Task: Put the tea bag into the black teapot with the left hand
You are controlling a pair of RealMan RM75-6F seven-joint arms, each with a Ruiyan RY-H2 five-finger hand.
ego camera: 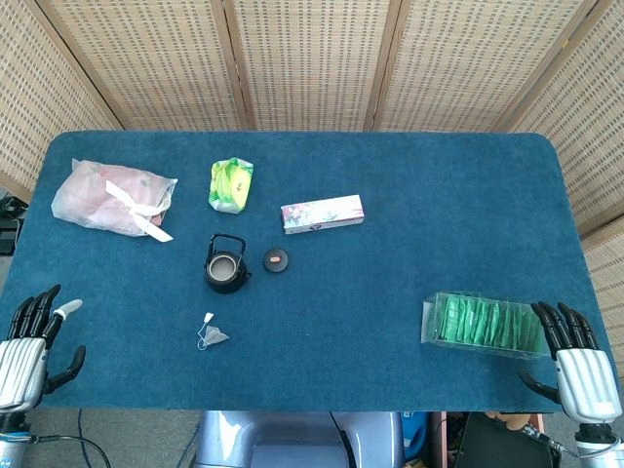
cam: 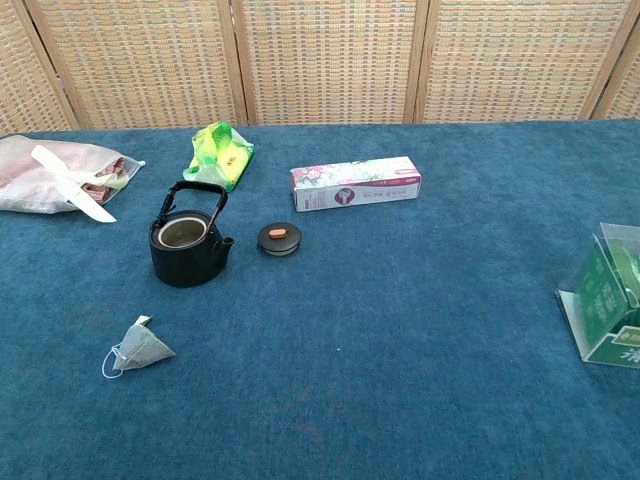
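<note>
My left robot hand (ego camera: 29, 346) rests at the near left edge of the bench (ego camera: 390, 322), fingers spread and holding nothing. My right robot hand (ego camera: 575, 356) sits at the near right edge, also released, its fingertips just beside a clear box of green packets (ego camera: 483, 324).

The tea bag (cam: 140, 347) lies flat on the blue cloth toward the near left, a small grey pyramid-shaped pouch. Its long axis runs roughly left to right in the chest view, the pointed end to the right, with its string looping off the left side and a little tag at its upper edge.

Just beyond it stands the black teapot (cam: 186, 247), upright, mouth uncovered, handle raised, spout turned to the right. Its lid (cam: 279, 238) lies on the cloth just to the right, apart from the pot. Nothing sits between the tea bag and the teapot.

Farther back lie a flowered carton (cam: 355, 184), a yellow-green packet (cam: 222, 153), and at far left a translucent bag with a white ribbon (cam: 55, 175).
</note>
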